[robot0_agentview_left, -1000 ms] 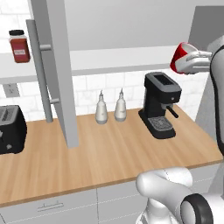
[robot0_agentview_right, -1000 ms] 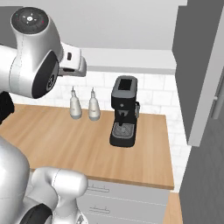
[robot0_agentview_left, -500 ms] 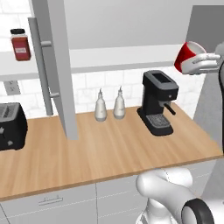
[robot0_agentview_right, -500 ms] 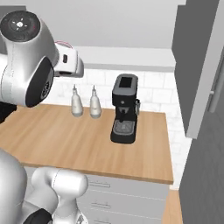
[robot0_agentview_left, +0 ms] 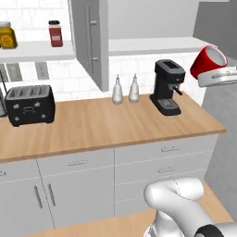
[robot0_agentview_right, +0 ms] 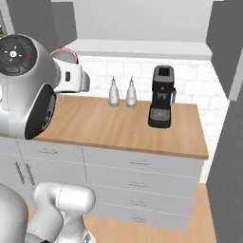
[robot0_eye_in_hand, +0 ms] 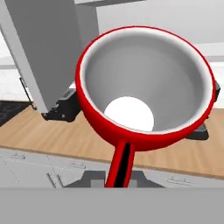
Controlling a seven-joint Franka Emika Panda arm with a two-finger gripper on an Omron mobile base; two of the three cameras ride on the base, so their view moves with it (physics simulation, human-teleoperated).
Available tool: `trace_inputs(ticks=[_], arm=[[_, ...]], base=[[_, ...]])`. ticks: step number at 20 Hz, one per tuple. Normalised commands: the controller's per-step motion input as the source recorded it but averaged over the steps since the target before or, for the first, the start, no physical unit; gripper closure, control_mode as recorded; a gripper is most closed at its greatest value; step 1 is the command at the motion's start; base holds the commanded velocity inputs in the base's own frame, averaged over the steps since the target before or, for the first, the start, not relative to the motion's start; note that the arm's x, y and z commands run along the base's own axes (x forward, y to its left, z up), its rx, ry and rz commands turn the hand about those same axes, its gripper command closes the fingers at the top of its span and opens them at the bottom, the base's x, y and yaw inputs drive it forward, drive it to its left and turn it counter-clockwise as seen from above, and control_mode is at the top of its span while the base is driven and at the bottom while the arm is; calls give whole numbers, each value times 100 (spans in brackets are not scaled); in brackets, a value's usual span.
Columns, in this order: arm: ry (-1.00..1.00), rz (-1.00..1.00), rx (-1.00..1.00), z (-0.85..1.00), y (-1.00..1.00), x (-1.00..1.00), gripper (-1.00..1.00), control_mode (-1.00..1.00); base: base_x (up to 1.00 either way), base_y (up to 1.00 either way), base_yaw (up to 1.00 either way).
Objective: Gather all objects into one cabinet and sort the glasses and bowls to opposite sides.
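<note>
The gripper (robot0_agentview_left: 217,76) is clamped on the red cup (robot0_agentview_left: 208,60), pinching it by its handle; in the hand view the cup's white interior faces the camera, so the mouth points away from the hand and the cup rides tilted, not upright. It is carried high in the air, above and out beyond the end of the wooden counter (robot0_agentview_left: 115,127), with nothing under it but floor. The coffee machine (robot0_agentview_left: 167,86) stands below and to the inner side of the tool, apart from it; the two small bottles (robot0_agentview_left: 126,89) stand further along by the wall. The open cabinet door (robot0_agentview_left: 90,39) with its long bar handle hangs well away on that same side, and the white shelf board (robot0_agentview_left: 152,45) runs between the door and the tool at about the tool's height. Judged risks: the hold is a narrow pinch on the handle, so a quick swing could let the cup slip and fall. A level approach to the shelf could strike the board edge or the door with the cup's rim. Set down still tilted, it could tip or roll.
</note>
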Motion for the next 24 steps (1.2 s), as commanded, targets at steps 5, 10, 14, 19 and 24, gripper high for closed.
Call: trace_inputs(ticks=[5,10,14,19,24], arm=[[0,0,0,0,0,0,100,100],[0,0,0,0,0,0,100,100],[0,0,0,0,0,0,100,100],[0,0,0,0,0,0,100,100],[0,0,0,0,0,0,100,100]], base=[[-55,80,11],[-22,98,6],[-16,100,4],[-2,100,1],[0,100,0]])
